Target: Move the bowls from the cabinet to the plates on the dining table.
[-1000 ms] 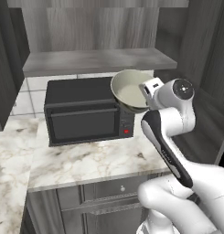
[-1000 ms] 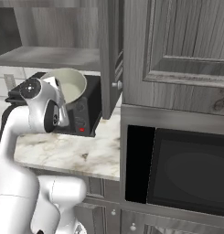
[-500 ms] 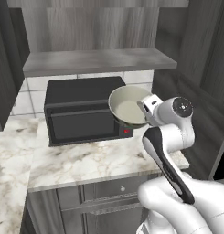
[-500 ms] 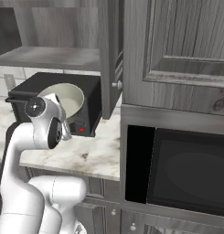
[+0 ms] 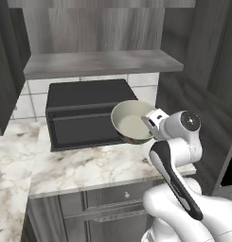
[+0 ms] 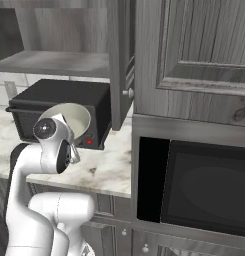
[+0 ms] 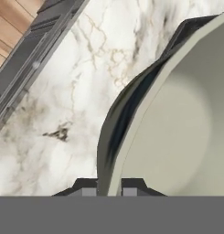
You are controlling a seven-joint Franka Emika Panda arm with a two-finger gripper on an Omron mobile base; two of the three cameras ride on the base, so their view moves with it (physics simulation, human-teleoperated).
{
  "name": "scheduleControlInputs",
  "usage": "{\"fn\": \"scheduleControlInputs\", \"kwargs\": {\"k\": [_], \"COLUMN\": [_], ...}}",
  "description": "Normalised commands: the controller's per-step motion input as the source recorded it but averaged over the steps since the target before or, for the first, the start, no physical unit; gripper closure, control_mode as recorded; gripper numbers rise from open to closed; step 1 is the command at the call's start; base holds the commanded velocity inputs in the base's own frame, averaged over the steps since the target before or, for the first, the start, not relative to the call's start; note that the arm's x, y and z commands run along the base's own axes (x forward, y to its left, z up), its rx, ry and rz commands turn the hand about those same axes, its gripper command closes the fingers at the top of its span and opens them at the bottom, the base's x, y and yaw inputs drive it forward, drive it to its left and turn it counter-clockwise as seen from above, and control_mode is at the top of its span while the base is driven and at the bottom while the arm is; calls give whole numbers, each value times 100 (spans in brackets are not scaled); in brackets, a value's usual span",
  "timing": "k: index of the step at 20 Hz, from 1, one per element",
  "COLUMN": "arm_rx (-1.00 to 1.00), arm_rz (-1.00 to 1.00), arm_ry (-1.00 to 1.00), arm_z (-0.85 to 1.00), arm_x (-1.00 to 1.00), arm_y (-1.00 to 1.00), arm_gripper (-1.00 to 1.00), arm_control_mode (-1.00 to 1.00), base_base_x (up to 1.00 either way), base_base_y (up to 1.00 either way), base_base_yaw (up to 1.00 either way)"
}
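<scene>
We saw the gripper [image 7: 109, 185] pinching the rim of the pale cream-green bowl [image 5: 132, 122], one finger on each side of its wall. The bowl hung tilted in the air, in front of the black toaster oven [image 5: 84, 113] and above the marble worktop [image 5: 89, 165]. The arm [image 5: 176, 156] rose from below, bent sharply at the wrist, below the cabinet's grey shelf [image 5: 101, 63].
</scene>
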Motion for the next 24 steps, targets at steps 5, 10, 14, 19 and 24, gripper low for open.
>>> {"fn": "scheduleControlInputs", "kwargs": {"k": [5, 10, 14, 19, 24], "arm_rx": [0, 0, 0, 0, 0], "arm_rz": [1, 0, 0, 0, 0], "arm_ry": [0, 0, 0, 0, 0], "arm_z": [-9, 0, 0, 0, 0], "arm_x": [-5, 0, 0, 0, 0], "arm_y": [0, 0, 0, 0, 0], "arm_gripper": [100, 100, 100, 100, 100], "arm_control_mode": [100, 100, 100, 100, 100], "base_base_x": [-16, -83, -100, -100, -73], "base_base_y": [0, 1, 6, 6, 0], "base_base_yaw": [1, 2, 3, 3, -3]}}
